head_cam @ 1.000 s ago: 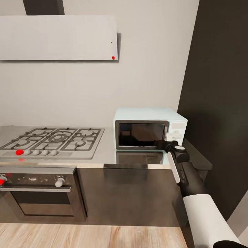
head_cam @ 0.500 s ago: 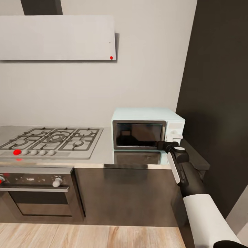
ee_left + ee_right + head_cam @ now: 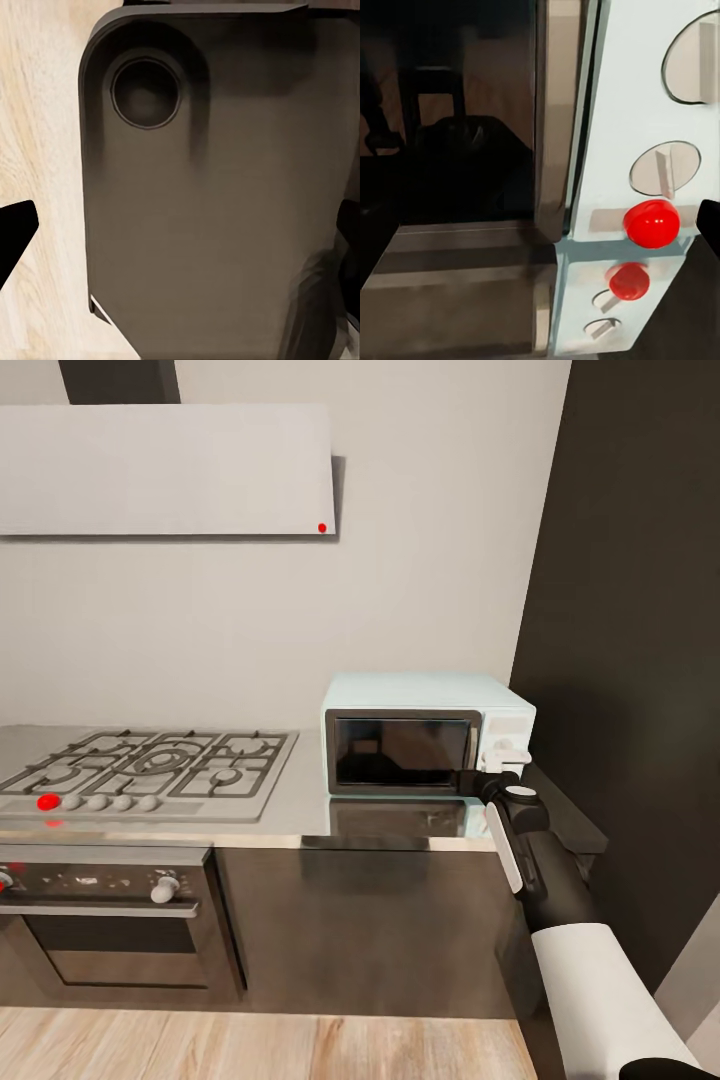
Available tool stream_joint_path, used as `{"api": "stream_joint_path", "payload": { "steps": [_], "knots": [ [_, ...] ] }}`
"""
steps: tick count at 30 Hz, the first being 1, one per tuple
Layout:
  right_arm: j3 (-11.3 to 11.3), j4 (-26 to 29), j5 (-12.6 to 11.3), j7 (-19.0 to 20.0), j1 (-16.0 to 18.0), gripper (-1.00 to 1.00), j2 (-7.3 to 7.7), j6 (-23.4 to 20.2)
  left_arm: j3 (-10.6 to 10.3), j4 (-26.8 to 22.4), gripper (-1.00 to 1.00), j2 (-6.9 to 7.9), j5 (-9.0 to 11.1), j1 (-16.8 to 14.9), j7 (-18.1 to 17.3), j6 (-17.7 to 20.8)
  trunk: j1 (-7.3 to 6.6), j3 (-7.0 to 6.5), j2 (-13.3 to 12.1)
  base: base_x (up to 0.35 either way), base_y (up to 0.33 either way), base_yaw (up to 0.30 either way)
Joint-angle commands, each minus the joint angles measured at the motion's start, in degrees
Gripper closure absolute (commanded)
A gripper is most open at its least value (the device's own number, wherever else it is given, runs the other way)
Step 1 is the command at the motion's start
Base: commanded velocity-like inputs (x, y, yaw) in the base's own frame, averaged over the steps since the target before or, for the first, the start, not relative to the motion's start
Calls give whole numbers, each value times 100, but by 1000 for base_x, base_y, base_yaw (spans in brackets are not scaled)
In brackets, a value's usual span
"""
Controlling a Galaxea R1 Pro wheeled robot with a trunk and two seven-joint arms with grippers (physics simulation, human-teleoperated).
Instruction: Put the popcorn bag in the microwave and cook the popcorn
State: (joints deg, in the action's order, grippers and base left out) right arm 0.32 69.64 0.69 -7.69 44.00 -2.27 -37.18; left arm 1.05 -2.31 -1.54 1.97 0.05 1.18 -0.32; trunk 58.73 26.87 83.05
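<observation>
We face the kitchen wall, where the pale mint microwave (image 3: pixel 428 735) sits on the steel countertop (image 3: pixel 305 810), at its right end against a tall dark cabinet (image 3: pixel 630 660). Its dark glass door (image 3: pixel 402 751) is shut. To its left on the same worktop lies the gas hob (image 3: pixel 150 765) with dark grey grates, with the steel oven (image 3: pixel 105 920) below it and a flat grey hood (image 3: pixel 165 468) on the wall above.

Our right arm reaches forward, and the right gripper (image 3: pixel 487 778) is at the near lower right corner of the microwave, just by the panel with the two white knobs (image 3: pixel 505 748). From the right wrist camera we see the door's edge, the mint panel (image 3: pixel 637 150), the knobs and a red button (image 3: pixel 652 223) mirrored in the shiny steel below. Two dark fingertips show at the edges there; the fingers are wide apart.

The left gripper (image 3: pixel 180 240) hangs over a dark part of our own base (image 3: pixel 210 210) and pale wood floor (image 3: pixel 37 112), its fingertips wide apart and holding nothing.
</observation>
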Motion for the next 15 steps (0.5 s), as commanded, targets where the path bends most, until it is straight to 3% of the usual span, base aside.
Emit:
{"api": "stream_joint_path", "payload": {
  "steps": [1,3,6,15],
  "knots": [
    [3,6,7,-20,4,-100,0,-29,5,-6,-100,1,23,-1,13,-3,0,6,3,32,0,0],
    [3,6,9,-21,4,-100,1,-24,-2,-1,-100,7,97,0,14,0,0,6,3,66,0,0],
    [3,6,10,-23,4,-100,0,-10,-15,2,-100,11,419,1,6,3,0,6,3,98,0,0],
    [3,6,-6,-22,4,-100,3,44,-17,3,-100,13,488,3,5,3,0,6,3,61,0,0]
  ]
}}
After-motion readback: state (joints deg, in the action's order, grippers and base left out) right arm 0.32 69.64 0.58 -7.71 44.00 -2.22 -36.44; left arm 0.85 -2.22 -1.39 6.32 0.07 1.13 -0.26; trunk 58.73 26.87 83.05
